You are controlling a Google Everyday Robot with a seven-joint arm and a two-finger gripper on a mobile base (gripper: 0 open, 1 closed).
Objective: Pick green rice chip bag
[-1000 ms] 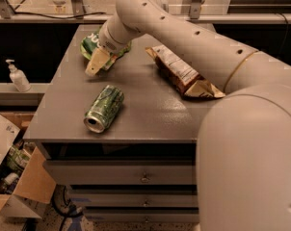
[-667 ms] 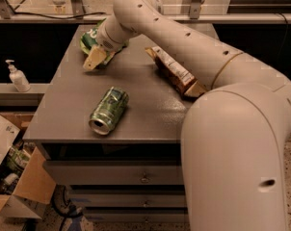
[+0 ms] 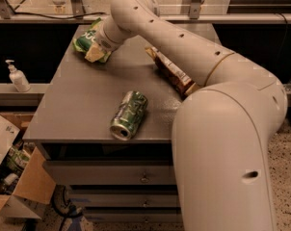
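Since a second ago the hand has drawn closer in to the green rice chip bag, its pale tip now lying against the pouch's near edge rather than reaching out in front of it, and the arm's thick lower link has swung further to the left in the camera view. From the single camera view, the crinkled green rice chip bag sits at the far left corner of the grey worktop, its white lettering partly covered by the wrist. The hand rests on top of the pouch and touches it from the right; whether it is open or closed on the pouch I cannot tell, since the wrist hides that part. The arm reaches from the lower right, up and across the back of the worktop. A green drink can lies on its side near the front edge, its silver end turned toward the camera, well apart from the pouch. A brown snack bag lies just beside the arm, partly hidden by it. Below the worktop are grey drawers. A white pump bottle stands on a ledge to the left, and an open cardboard box sits on the floor at lower left
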